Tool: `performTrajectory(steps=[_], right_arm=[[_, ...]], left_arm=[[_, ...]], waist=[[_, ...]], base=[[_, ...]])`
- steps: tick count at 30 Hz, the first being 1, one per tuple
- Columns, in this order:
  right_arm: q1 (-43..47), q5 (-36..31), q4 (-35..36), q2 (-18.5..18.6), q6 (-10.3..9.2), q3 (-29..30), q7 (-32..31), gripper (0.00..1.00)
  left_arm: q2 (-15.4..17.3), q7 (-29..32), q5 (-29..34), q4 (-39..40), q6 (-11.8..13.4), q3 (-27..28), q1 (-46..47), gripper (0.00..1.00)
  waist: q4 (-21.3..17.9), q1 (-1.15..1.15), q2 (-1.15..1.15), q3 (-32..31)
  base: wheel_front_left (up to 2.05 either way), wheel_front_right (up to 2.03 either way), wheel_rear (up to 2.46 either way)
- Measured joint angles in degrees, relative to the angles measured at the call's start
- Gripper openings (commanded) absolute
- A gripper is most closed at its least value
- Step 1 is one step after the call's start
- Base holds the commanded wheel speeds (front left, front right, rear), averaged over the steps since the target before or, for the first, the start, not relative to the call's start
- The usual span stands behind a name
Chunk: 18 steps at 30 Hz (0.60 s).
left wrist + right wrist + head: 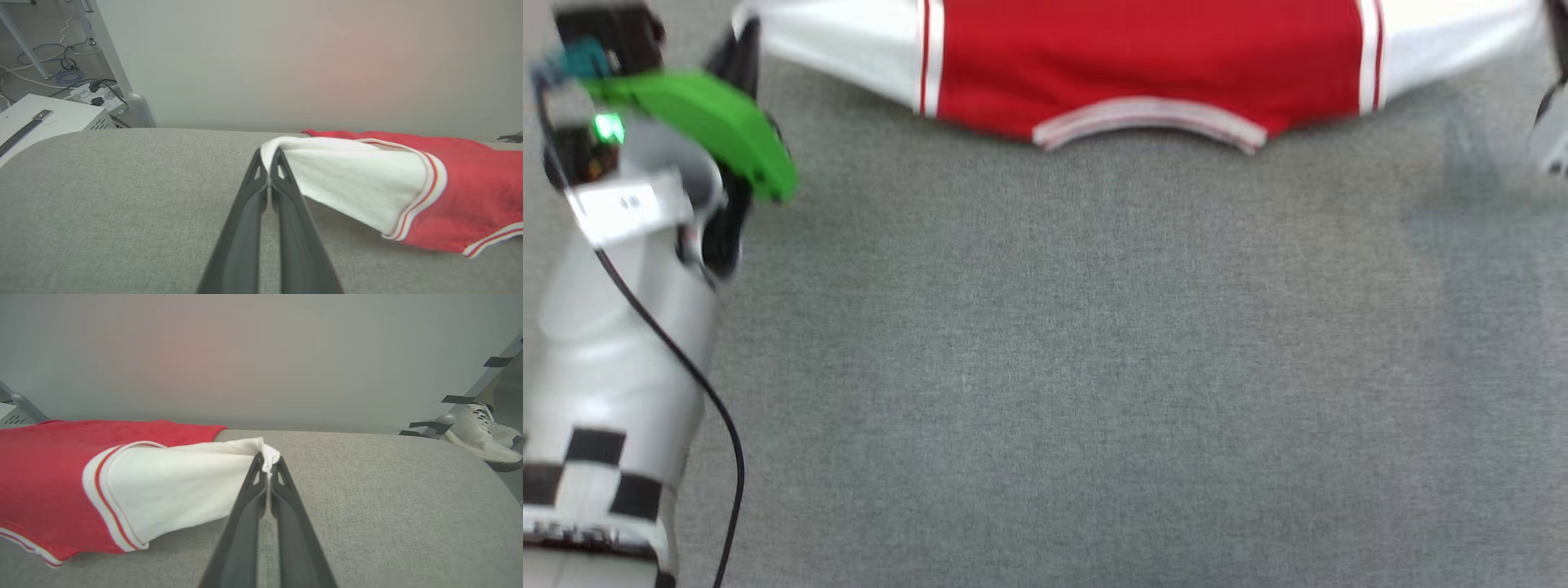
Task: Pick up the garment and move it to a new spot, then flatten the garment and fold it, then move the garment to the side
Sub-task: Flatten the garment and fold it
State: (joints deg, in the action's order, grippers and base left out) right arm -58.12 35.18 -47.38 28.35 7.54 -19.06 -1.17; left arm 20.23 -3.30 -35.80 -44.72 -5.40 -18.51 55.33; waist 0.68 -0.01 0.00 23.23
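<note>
A: Where is the garment?
B: It lies along the far edge of the grey tabletop, stretched wide, with the collar facing the near edge.
A: And the grippers?
B: The left gripper is pressed together on the end of one white sleeve. The right gripper pinches the other sleeve. Both sleeve ends are raised a little.

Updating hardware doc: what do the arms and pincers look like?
Left forearm pale grey, with black-and-white checker patches, a green cover and a black cable. Left pincer and right pincer: two long dark fingers each, triangular cut-outs near tips.
</note>
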Motion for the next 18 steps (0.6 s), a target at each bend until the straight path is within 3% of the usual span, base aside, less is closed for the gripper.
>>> performTrajectory(steps=[5, 18], right_arm=[[7.6, 3.5, 0.6, 1.8, 0.01, -1.3, -4.6, 0.0], [24.1, 11.0, 5.1, 4.8, 0.08, -1.5, -12.6, 0.0]], left_arm=[[1.9, 1.3, -1.2, 0.2, -0.5, -0.6, -7.6, 0.0], [5.4, 14.5, -5.5, 6.9, -1.1, -3.3, -26.0, 0.0]], waist=[[0.0, 0.0, 0.0, -4.0], [-0.3, 0.0, 0.0, -13.8]], base=[[0.0, 0.0, 0.0], [0.0, 0.0, 0.0]])
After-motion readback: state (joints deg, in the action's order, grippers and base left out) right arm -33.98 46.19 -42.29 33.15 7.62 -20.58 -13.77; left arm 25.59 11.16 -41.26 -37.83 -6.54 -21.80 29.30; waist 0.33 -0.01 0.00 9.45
